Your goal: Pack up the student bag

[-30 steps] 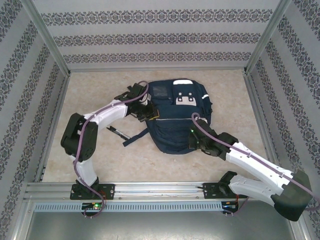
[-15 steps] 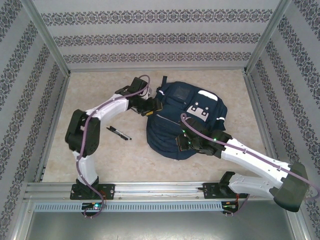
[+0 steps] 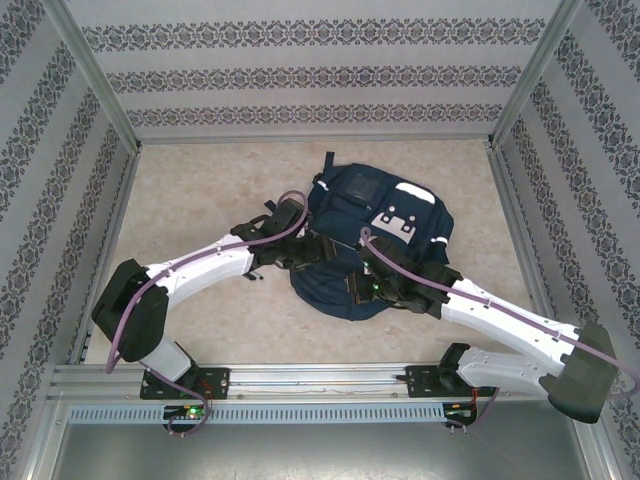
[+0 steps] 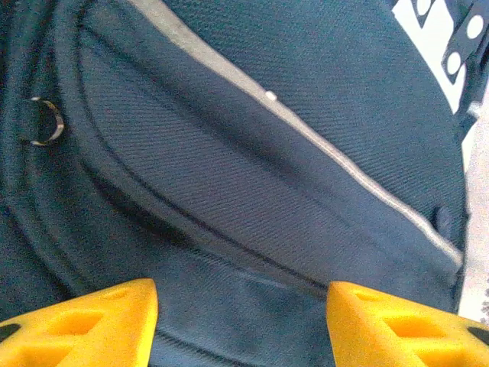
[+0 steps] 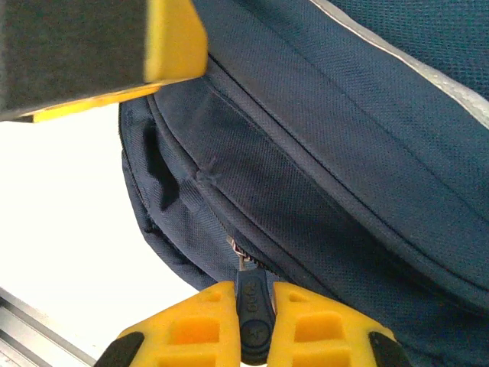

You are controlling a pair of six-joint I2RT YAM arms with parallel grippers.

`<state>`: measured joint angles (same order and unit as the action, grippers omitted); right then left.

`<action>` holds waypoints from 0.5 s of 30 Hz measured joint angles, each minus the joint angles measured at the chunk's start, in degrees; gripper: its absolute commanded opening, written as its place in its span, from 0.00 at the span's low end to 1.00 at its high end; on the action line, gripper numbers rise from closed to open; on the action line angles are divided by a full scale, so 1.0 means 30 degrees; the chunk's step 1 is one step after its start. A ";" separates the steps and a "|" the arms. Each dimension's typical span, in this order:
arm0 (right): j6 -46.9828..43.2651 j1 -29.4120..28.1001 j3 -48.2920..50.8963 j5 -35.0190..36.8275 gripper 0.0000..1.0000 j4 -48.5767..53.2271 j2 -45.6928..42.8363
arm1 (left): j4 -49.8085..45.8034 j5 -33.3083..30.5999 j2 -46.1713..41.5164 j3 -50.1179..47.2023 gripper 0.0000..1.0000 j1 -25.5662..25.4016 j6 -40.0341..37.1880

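Note:
The student bag (image 3: 385, 215), a dark navy backpack with white patches, lies in the middle of the table. My left gripper (image 3: 325, 252) sits over its left front part. Its yellow fingers (image 4: 84, 325) are open, with only bag fabric (image 4: 252, 191) and a grey stripe (image 4: 321, 138) between and beyond them. My right gripper (image 3: 362, 285) is at the bag's near edge, shut on the dark rubber zipper pull (image 5: 254, 306) of a front pocket. The bag (image 5: 344, 153) rises just behind it. A yellow finger (image 5: 172, 42) of the left gripper hangs above.
Patterned walls enclose the beige tabletop (image 3: 200, 190) on three sides. An aluminium rail (image 3: 320, 375) runs along the near edge. A small metal ring (image 4: 44, 121) sits on the bag's side. Bare table lies left of the bag and behind it.
The bag turned and shifted right. My left gripper opened and swung down from the bag's far left side to its front, next to the right gripper, which stayed shut.

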<state>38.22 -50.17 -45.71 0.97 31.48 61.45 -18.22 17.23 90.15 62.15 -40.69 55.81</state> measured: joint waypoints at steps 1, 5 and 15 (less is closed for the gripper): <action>0.0073 0.0007 0.0051 -0.0015 0.00 -0.0138 0.0000 | 0.0430 -0.0197 -0.0044 -0.0168 0.61 -0.0146 0.0386; 0.0277 -0.0015 0.0131 -0.0066 0.00 -0.0437 0.0000 | 0.1814 -0.0896 -0.0364 -0.1341 0.63 -0.0678 0.1938; 0.0277 -0.0117 0.0197 -0.0160 0.00 -0.0772 0.0080 | 0.1399 -0.4881 -0.4342 -0.4000 0.70 -0.3395 0.4874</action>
<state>39.05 -50.52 -45.12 0.49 29.17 61.69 -14.02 2.59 77.12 50.15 -50.87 70.43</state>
